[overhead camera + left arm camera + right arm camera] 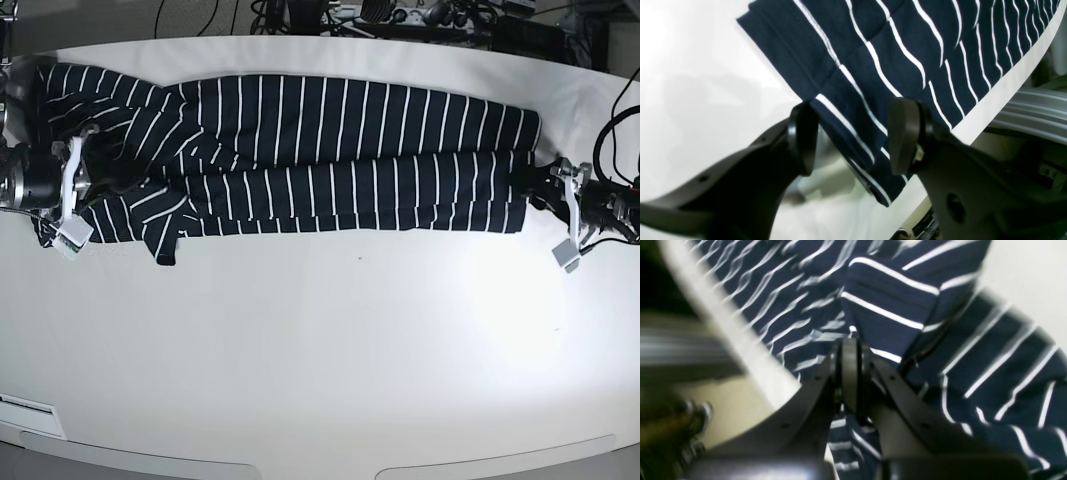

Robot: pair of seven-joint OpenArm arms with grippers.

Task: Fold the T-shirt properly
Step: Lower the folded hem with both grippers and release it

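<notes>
The T-shirt (pixel 330 150), dark navy with thin white stripes, lies stretched in a long folded band across the far half of the white table (pixel 320 350). My left gripper (pixel 851 140) is open at the band's right end (pixel 532 188), and a corner of the hem (pixel 860 156) lies between its two pads. At the other end my right gripper (pixel 850 373) is shut on a pinch of the T-shirt (pixel 893 296), with fabric bunched up just beyond its pads. In the base view the right gripper (pixel 105 185) sits over the rumpled sleeve end.
The table's edge (pixel 1000 93) runs close beside the hem, with a ribbed metal frame (pixel 1033 110) beyond it. Cables and gear (pixel 400 15) lie behind the table's far edge. A small white label (pixel 30 410) sits near the front left corner.
</notes>
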